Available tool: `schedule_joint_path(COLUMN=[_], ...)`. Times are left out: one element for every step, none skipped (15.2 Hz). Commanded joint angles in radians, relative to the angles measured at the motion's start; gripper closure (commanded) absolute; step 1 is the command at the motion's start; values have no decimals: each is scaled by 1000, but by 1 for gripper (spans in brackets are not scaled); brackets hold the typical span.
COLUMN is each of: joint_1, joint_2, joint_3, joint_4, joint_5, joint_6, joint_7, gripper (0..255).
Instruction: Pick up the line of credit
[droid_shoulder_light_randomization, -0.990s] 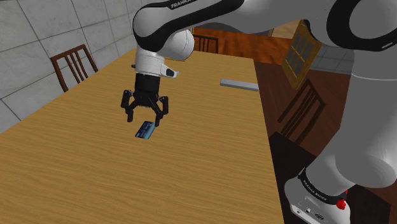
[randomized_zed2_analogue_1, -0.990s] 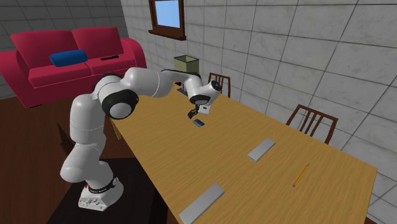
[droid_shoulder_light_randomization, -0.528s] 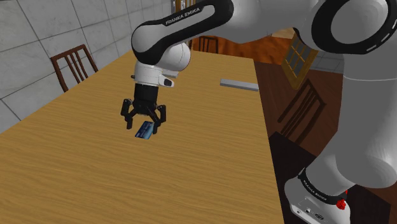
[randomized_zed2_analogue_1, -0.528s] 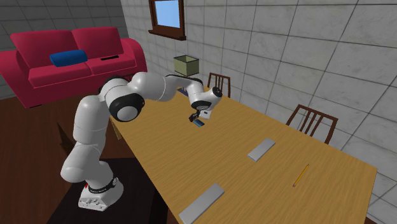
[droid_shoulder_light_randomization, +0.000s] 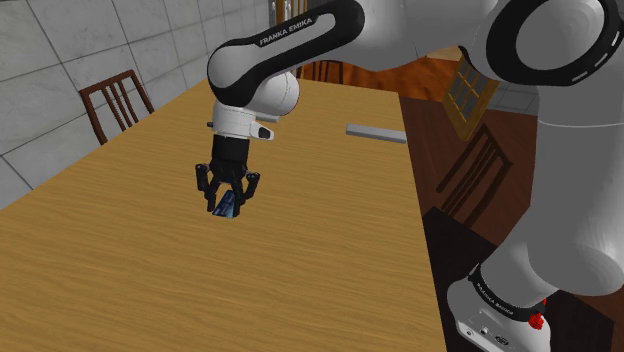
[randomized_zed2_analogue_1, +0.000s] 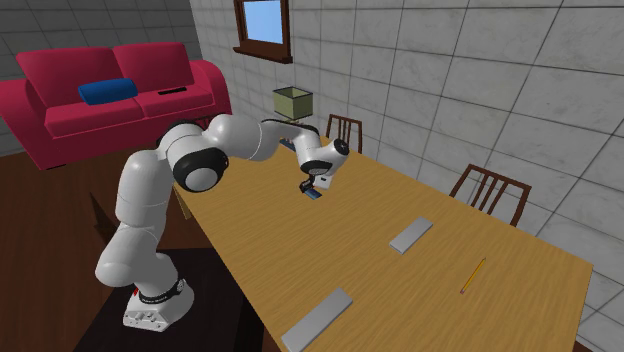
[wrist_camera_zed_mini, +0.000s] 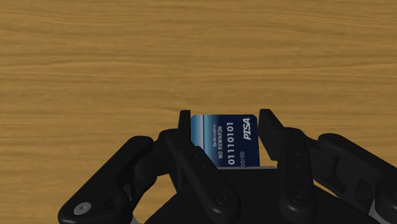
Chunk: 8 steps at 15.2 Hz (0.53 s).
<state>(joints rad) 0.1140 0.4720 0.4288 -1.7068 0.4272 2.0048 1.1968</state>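
The black jaws are drawn narrow and clasp a dark blue rectangular bank card (wrist_camera_zed_mini: 232, 140) with white print by two opposite edges, down at the surface of the light wooden bench (droid_shoulder_light_randomization: 120, 250). Farther along the bench lies a flat grey bar (droid_shoulder_light_randomization: 376, 132). A dark wooden chair (droid_shoulder_light_randomization: 115, 100) stands against the grey tiled wall (droid_shoulder_light_randomization: 60, 60).

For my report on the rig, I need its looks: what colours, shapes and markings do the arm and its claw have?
The white, rounded arm has dark joints; one black band carries white lettering FRANKA EMIKA. The all-black two-finger claw has angular linked fingers. A small red knob sits at the base.
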Motion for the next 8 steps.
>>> schedule_joint_path(joint_1=[0,0,0,0,-1,-2,-3,-4], joint_2=[0,0,0,0,-7,-13,-19,-24], joint_3=[0,0,0,0,1,2,2,3], joint_4=[0,0,0,-1,4,8,14,19], joint_5=[0,0,0,0,1,1,1,2], joint_6=[0,0,0,1,-9,-19,-28,-38], joint_7=[0,0,0,0,5,9,13,18], gripper=[255,255,255,255,255,255,255,255])
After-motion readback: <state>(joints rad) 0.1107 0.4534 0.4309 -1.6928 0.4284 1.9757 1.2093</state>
